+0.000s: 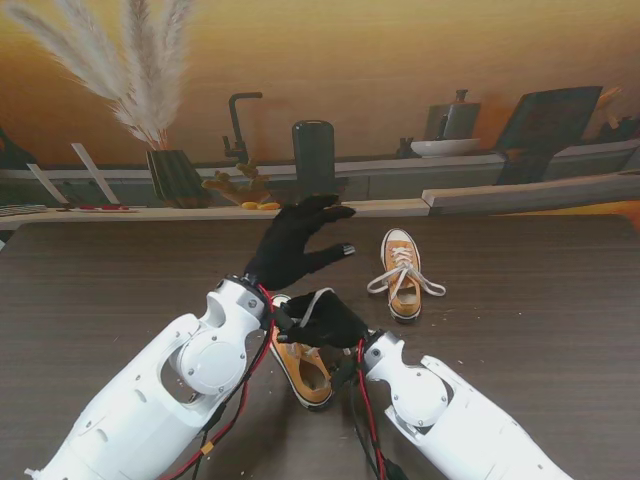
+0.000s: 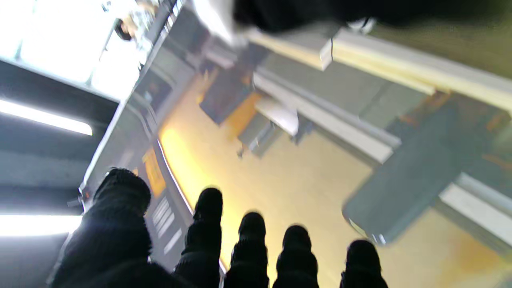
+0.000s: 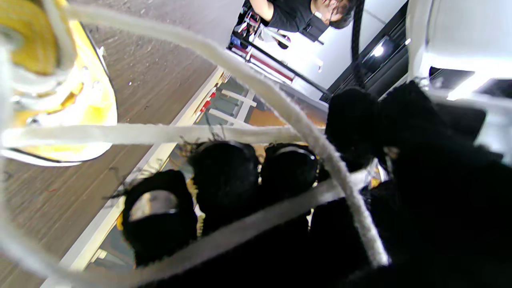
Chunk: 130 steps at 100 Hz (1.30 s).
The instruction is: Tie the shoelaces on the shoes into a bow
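Roughly halfway, I'd say. On the desk [image 1: 90,290] there are two yellow shoes: the far shoe [image 1: 403,283] sits right of centre with what looks like a finished bow, while the near shoe [image 1: 301,368] lies between the two arms with its laces not yet tied. Two hands too. The left hand [image 1: 295,243] hovers above the desk, fingers spread, holding nothing. The right hand [image 1: 322,318] sits over the near shoe with the white lace [image 3: 288,116] draped across its curled fingers [image 3: 226,176], apparently gripping it.
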Available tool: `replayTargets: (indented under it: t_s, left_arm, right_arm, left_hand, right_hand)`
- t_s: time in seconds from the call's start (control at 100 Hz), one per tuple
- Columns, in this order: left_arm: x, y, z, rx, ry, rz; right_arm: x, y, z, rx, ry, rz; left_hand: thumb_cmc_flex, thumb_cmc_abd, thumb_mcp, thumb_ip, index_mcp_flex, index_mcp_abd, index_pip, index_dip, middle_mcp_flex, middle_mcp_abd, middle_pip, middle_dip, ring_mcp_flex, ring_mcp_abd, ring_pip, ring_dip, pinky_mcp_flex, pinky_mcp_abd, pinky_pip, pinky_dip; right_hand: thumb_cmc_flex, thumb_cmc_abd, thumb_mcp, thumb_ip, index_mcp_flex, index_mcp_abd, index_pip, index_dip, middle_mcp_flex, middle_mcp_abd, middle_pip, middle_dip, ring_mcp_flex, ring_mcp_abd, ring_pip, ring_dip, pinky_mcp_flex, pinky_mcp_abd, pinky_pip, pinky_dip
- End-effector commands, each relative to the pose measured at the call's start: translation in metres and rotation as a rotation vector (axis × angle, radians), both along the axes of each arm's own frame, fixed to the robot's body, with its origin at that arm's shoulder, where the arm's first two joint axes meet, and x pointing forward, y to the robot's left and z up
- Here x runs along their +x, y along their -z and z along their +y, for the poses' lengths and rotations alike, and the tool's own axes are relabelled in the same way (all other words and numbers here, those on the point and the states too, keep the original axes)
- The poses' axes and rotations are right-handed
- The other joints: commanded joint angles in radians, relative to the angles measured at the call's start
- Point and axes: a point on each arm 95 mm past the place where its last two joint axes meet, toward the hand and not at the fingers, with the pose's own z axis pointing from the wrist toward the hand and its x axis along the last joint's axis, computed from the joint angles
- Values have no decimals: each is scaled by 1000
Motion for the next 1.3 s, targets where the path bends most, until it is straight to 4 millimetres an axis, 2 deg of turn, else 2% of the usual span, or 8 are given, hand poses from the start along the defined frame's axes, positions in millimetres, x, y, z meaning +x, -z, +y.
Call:
replayTargets:
  t_s: [0.0,0.16,0.37,0.56,0.66,0.82,0.98,1.29]
  left_arm:
    - [-11,-1,6,-35,-21,-8]
    - [-29,-3,46,-157,-122,-79]
    - [-57,20,101,-146,-230,-137]
    - [-72,54,130,-133,-304,-83]
    - [-76,71,140,-101,-306,-30]
    - [-80,95,140,-65,-210,113]
    - [-79,111,125,-70,-125,194]
    - [-68,124,82,-112,-119,188]
  right_arm:
    - [-1,-1,-1,0,22,12]
    - [-2,-3,-5,25,87,32]
    - [-7,-12,-4,43,157,37]
    - [-10,-17,-1,47,166,34]
    - [-11,-19,1,51,170,32]
    - [-11,-20,0,38,169,25]
    - [-13,-21,1,29,171,14]
    - [-14,-24,2,-5,169,-50]
  left_hand:
    - [32,-3,30,21,66,-16,42,30,107,18,45,38,90,29,37,41,66,17,37,53]
    - [42,-56,132,18,190,-20,168,77,306,23,150,116,282,77,155,150,222,71,147,172]
    - [49,-97,212,-19,215,-32,215,74,363,20,192,144,327,82,239,191,209,66,328,231]
    - [171,-195,330,-40,216,-46,247,62,383,15,217,165,341,85,291,210,153,58,576,160]
    - [175,-238,494,-52,193,-52,235,60,360,4,207,161,324,78,283,203,134,53,609,115]
    - [68,-194,497,23,72,-17,102,17,240,-6,147,139,249,65,226,191,87,33,543,103]
    - [46,-256,414,11,-33,3,-1,-33,156,-12,110,129,208,50,190,190,67,15,481,110]
    - [93,-242,370,-9,-50,12,-23,-57,150,-13,135,154,226,45,220,230,88,1,492,162]
  right_hand:
    - [26,16,35,14,21,-41,5,13,-18,-37,9,19,32,10,0,-8,-2,-5,9,14]
    - [16,37,30,15,3,-32,-12,-20,2,-23,0,7,32,21,28,3,19,12,20,17]
    - [11,49,27,19,-7,-11,-10,-47,36,-9,-7,-9,31,26,68,21,60,34,34,13]
    - [5,49,36,17,-16,9,-11,-64,63,-4,-7,-18,31,26,113,42,106,40,63,5]
    - [4,48,40,17,-18,9,-10,-67,72,-2,-6,-19,31,23,126,48,119,41,70,0]
    - [11,39,51,17,-18,16,-7,-71,80,-4,0,-18,31,13,148,58,142,38,85,-10]
    - [7,36,62,14,-25,12,-8,-71,91,2,8,-15,31,3,187,75,180,31,116,-21]
    - [-2,62,55,12,-50,-9,-24,-63,133,-7,5,-17,31,-15,247,108,209,-19,200,-22]
